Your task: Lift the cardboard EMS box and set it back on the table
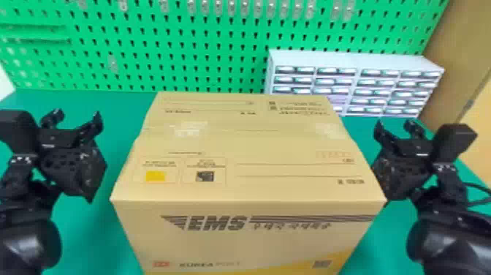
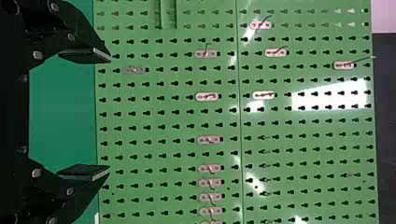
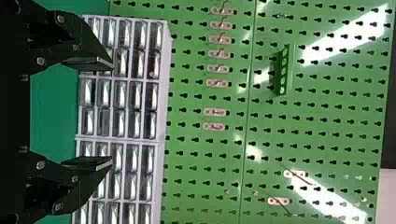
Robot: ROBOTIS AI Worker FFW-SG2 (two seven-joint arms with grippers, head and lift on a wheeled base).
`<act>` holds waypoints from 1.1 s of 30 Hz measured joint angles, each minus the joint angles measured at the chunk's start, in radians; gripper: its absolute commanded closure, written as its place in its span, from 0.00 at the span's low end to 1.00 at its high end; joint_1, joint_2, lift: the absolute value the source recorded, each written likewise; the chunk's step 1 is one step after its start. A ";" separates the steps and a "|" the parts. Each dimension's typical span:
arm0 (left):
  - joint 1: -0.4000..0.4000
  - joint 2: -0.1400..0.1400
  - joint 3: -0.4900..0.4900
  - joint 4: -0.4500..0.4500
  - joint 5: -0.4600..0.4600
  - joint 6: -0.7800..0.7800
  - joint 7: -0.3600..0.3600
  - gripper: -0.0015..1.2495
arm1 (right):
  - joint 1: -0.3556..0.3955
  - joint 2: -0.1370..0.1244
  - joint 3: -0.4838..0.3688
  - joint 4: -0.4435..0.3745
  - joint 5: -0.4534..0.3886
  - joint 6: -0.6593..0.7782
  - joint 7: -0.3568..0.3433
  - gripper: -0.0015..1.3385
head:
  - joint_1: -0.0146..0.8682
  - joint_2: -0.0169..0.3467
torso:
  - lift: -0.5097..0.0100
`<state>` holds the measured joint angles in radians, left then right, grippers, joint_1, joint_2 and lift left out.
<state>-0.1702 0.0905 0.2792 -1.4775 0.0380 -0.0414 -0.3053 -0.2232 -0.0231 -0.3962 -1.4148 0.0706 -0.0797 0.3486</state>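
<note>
With the black left tool (image 2: 110, 113) and right tool (image 3: 112, 113) wide, squeeze the tan cardboard EMS box (image 1: 248, 146) evenly, then lift level, inside the green surface (image 1: 91, 234)'s far edge.

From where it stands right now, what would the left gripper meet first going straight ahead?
Most likely the green pegboard; the left wrist view shows nothing standing between it and the left gripper, though depth is unclear.
</note>
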 measured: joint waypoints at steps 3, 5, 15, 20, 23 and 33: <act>0.000 0.000 -0.004 0.000 -0.006 0.000 0.000 0.34 | -0.001 -0.001 0.010 0.000 0.002 0.000 -0.012 0.40 | 0.78 0.01 | 0.80; 0.000 0.000 -0.008 0.000 -0.012 0.000 0.001 0.34 | -0.001 -0.001 0.019 0.001 0.003 0.001 -0.022 0.40 | 0.78 0.01 | 0.80; -0.009 0.000 -0.054 0.000 -0.050 0.006 0.020 0.34 | -0.002 0.005 0.113 0.001 0.009 0.009 -0.107 0.40 | 0.78 0.01 | 0.80; -0.014 0.000 -0.087 0.000 -0.060 0.009 0.046 0.34 | -0.002 0.018 0.151 0.009 0.008 0.009 -0.127 0.40 | 0.78 0.01 | 0.80; -0.017 0.000 -0.108 0.000 -0.065 0.010 0.062 0.34 | -0.002 0.022 0.165 0.014 0.008 0.009 -0.131 0.40 | 0.78 0.01 | 0.80; -0.024 -0.003 -0.162 0.002 -0.065 0.015 0.090 0.34 | -0.005 0.023 0.208 0.023 0.001 0.009 -0.140 0.40 | 0.78 0.01 | 0.80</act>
<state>-0.1944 0.0874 0.1173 -1.4757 -0.0267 -0.0264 -0.2149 -0.2287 0.0000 -0.1878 -1.3918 0.0712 -0.0706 0.2091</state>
